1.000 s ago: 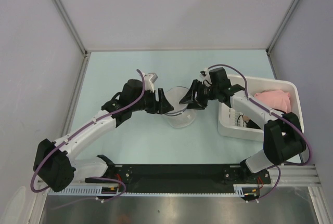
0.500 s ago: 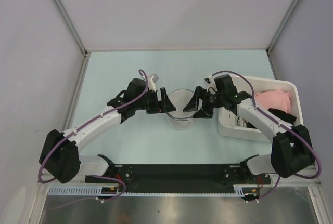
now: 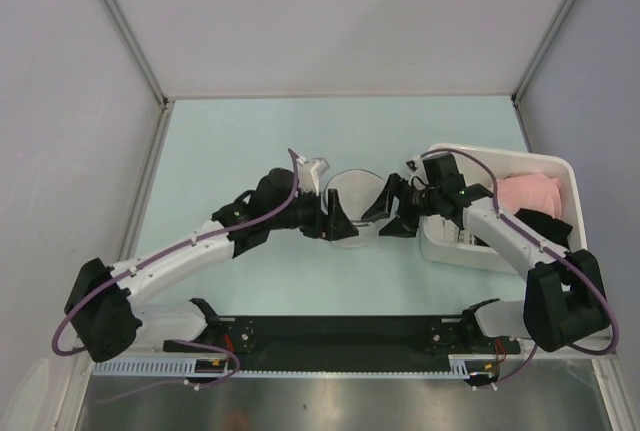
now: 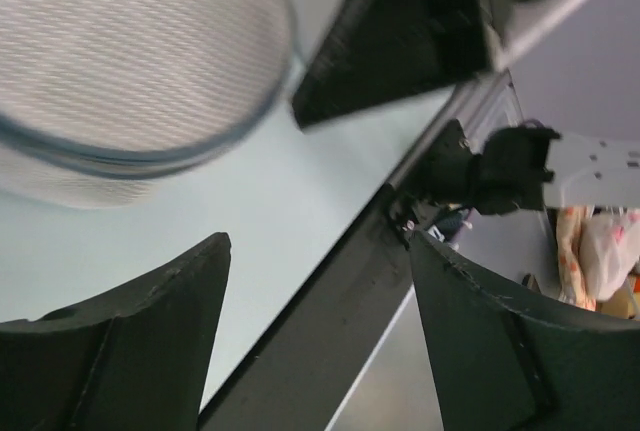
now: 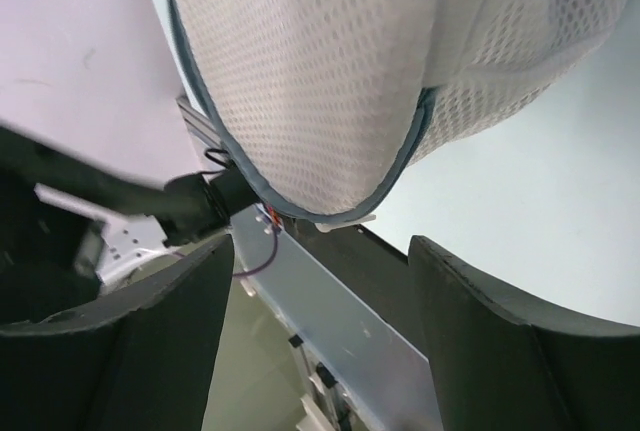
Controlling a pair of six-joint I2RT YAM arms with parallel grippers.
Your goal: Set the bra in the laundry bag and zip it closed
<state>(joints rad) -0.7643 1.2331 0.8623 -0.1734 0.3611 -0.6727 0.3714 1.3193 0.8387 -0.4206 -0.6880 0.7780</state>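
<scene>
Top view: the laundry bag [image 3: 355,191] is sitting near the middle of the pale green table [image 3: 250,131], showing as a round white mesh disc with a dark rim. The left gripper [image 3: 335,219] is sitting at the bag's 7 o'clock and overlapping its lower edge. The right gripper [image 3: 388,211] is sitting at the bag's 3 o'clock, overlapping its right edge. Whether either one is touching the mesh cannot be told from above.

Left wrist view: the left gripper [image 4: 318,251] is standing wide apart, with only bare table showing between its fingers [image 4: 130,351]. It is holding nothing. The bag [image 4: 130,51] is lying beyond the fingertips at 11 o'clock, and a black finger of the other arm [image 4: 400,41] is sitting close against the rim at 1 o'clock.

Right wrist view: the right gripper [image 5: 320,251] is also spread wide and gripping nothing. The bag [image 5: 320,61] is filling the 12 o'clock half of the view, beyond the fingers [image 5: 150,331], with its mesh bulging and the dark rim curving beneath.

The white bin [image 3: 445,246] is resting at the table's 3 o'clock edge, holding a pink garment [image 3: 525,191] and, at that garment's 5 o'clock, a black garment [image 3: 548,223].

The bra's position cannot be determined from these views.
</scene>
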